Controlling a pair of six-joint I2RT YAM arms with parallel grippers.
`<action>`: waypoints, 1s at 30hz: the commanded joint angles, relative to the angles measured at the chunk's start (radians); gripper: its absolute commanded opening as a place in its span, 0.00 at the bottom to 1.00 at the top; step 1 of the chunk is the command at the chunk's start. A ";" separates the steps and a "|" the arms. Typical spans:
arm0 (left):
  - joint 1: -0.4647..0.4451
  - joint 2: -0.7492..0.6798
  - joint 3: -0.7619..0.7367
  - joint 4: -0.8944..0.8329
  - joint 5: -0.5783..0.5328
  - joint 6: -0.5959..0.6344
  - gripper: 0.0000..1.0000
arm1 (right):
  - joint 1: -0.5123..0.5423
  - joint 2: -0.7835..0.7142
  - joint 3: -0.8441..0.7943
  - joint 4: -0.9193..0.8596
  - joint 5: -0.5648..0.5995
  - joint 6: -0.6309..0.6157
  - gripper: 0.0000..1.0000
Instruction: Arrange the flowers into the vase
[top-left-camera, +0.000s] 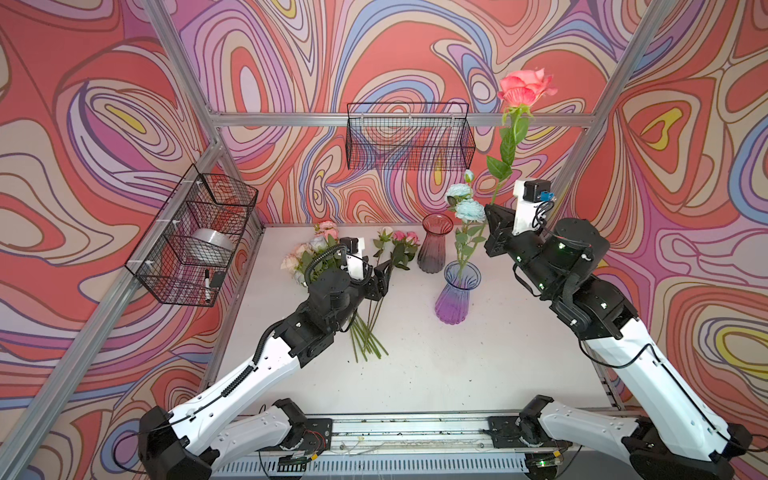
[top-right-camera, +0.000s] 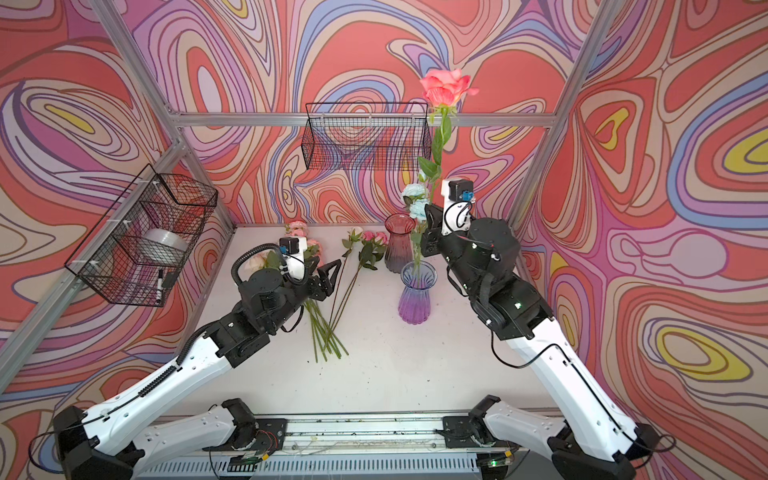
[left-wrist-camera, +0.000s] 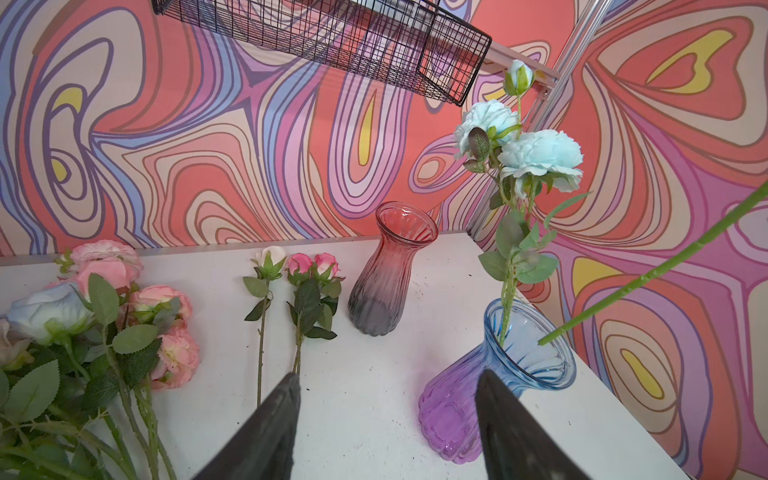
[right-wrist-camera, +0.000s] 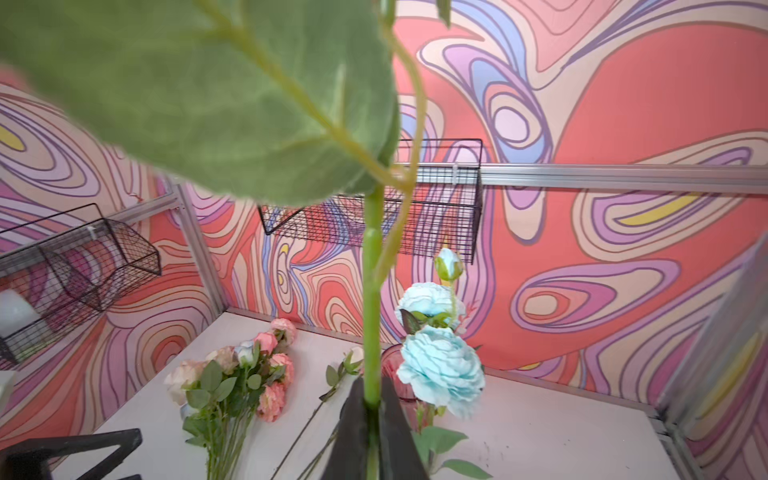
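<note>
The coral rose (right-wrist-camera: 371, 291) has its stem pinched tight in the right gripper (right-wrist-camera: 372, 395). The left gripper (left-wrist-camera: 388, 374) gapes wide with nothing in it, at nine o'clock from the blue-and-purple vase (top-left-camera: 455, 299).

Right gripper (top-right-camera: 431, 210) is clamped on the stem of a coral rose (top-right-camera: 446, 89), raised, bloom up against the back wall. Just below it, the blue-purple vase (top-right-camera: 414, 297) stands upright toward the worktop's (top-right-camera: 415, 382) right edge with pale blue blooms (top-right-camera: 415, 199) in it. The red vase (top-right-camera: 399, 245) sits just behind it, near the back edge. Left gripper (top-right-camera: 332, 276) has its jaws apart and nothing between them, high over the flowers lying flat. A bunch of flowers (top-right-camera: 297, 232) lies toward the back left corner, cut ends fanned toward mid-worktop. Two loose stems (top-right-camera: 368, 243) lie beside it. The left-wall wire basket (top-right-camera: 124, 266) holds a tape roll (top-right-camera: 164, 241) and a marker (top-right-camera: 160, 284).
</note>
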 joint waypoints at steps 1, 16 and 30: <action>-0.003 0.008 0.011 -0.014 -0.011 -0.010 0.67 | 0.005 -0.008 -0.042 -0.005 0.107 -0.047 0.00; -0.003 0.039 0.014 -0.020 -0.006 -0.019 0.67 | 0.002 -0.112 -0.453 0.171 0.215 0.211 0.03; -0.003 0.058 0.017 -0.026 -0.006 -0.024 0.67 | 0.003 -0.072 -0.442 0.111 0.189 0.237 0.20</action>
